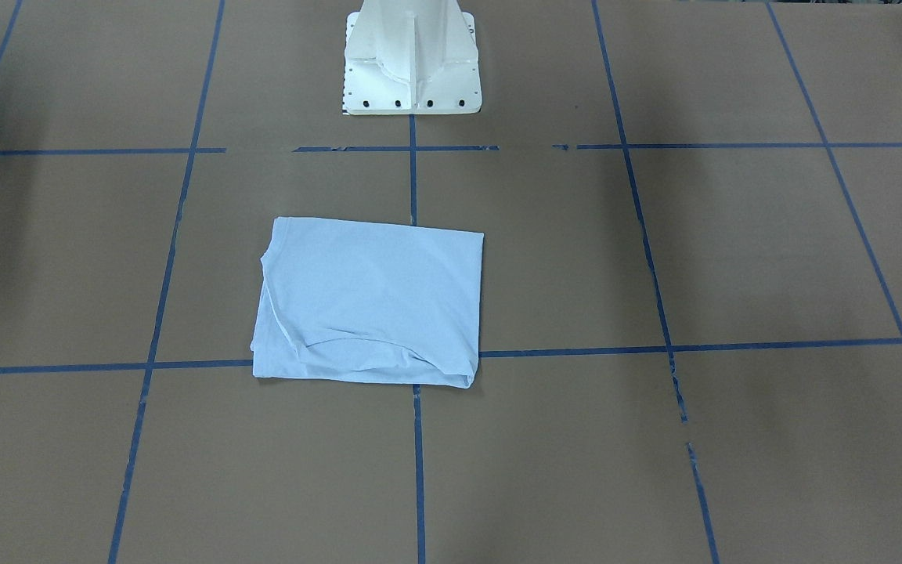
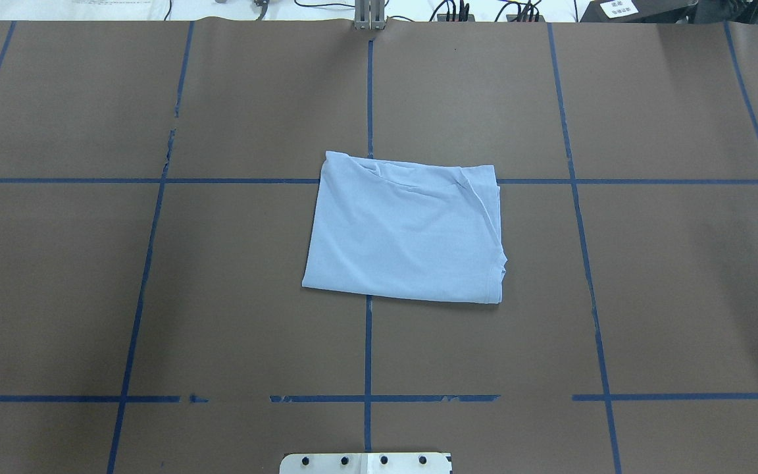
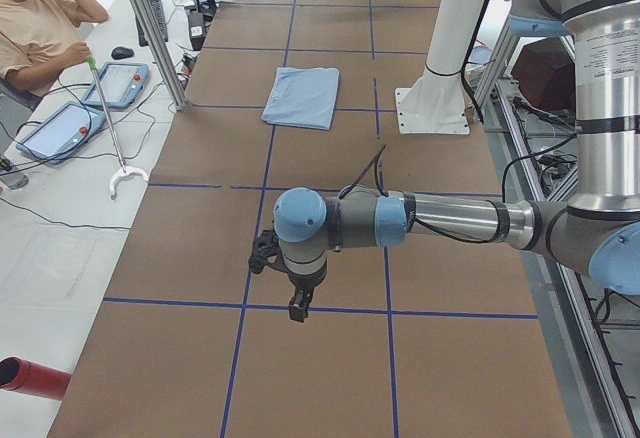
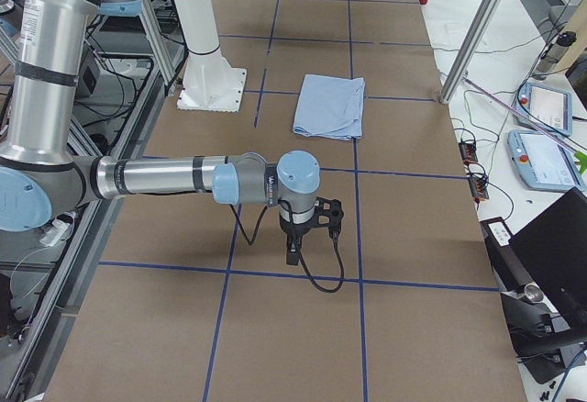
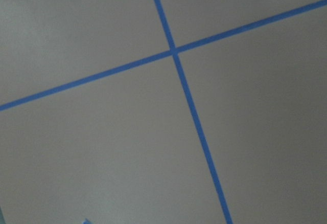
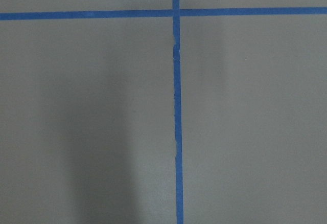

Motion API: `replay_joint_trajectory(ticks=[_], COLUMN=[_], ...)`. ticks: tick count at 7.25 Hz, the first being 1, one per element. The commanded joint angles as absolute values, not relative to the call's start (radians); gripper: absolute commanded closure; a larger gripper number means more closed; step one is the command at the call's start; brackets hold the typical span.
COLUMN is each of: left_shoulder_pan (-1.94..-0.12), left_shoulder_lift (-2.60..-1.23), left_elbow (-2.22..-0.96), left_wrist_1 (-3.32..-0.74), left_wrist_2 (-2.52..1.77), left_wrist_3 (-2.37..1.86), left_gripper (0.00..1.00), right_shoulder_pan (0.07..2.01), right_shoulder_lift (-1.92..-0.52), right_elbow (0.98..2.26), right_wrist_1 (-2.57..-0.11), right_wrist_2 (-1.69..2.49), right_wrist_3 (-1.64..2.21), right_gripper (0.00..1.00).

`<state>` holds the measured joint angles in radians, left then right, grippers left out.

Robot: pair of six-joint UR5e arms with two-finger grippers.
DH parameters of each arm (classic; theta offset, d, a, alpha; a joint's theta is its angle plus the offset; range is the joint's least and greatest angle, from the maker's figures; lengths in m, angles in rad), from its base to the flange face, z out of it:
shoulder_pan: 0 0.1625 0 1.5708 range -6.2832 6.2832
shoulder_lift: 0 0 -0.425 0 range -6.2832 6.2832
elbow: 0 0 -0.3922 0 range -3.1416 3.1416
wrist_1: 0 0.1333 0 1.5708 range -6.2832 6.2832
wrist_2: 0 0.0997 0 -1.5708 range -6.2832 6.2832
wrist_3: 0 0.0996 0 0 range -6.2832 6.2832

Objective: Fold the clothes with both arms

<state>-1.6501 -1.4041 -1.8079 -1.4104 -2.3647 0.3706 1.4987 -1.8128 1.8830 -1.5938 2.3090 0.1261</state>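
Front-facing view: brown table cover (image 1: pixel 733 251), gridded with blue tape lines (image 1: pixel 633 196). The shirt (image 1: pixel 369 301) lies flat, folded to a rough rectangle, in front of the white pedestal (image 1: pixel 412 70), whose top is cut off by the frame edge.

Overhead view: the shirt sits across a tape crossing. Its collar and print are folded out of sight. Cables (image 2: pixel 458 10) run along the far table edge.

Left side view: your left arm (image 3: pixel 450 220) reaches over the table, left gripper (image 3: pixel 298 310) pointing down above a tape line. The shirt is well beyond the jaws, beside the pedestal. You cannot tell the jaw gap from here. A seated person (image 3: pixel 40 28) and two tablets (image 3: pixel 60 128) are off the table.

Right side view: right arm (image 4: pixel 165 180), right gripper (image 4: pixel 292 257) pointing down near a tape line, with the shirt far past the jaws. Jaw gap cannot be told.

Left wrist view: blurred cover and one tape crossing.

Right wrist view: cover, a tape crossing, and a soft shadow.
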Motion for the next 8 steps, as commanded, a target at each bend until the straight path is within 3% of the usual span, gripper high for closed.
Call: replay_joint_trajectory(ticks=[1, 8], left_shoulder_pan=[-1.661, -1.654], left_shoulder_lift=[-1.379, -1.391], left_elbow=[-1.810, -1.786], left_wrist_1=[-1.439, -1.644], left_wrist_2=[-2.422, -2.324], left_wrist_3=[0.245, 0.186], left_gripper=[0.00, 0.00], right_shoulder_pan=[1.499, 1.499], right_shoulder_lift=[-1.818, -1.841], right_elbow=[1.887, 1.918], right_wrist_1=[-1.592, -1.595], right_wrist_2=[2.312, 2.306], right_wrist_3=[0.127, 0.126], right_gripper=[0.00, 0.00])
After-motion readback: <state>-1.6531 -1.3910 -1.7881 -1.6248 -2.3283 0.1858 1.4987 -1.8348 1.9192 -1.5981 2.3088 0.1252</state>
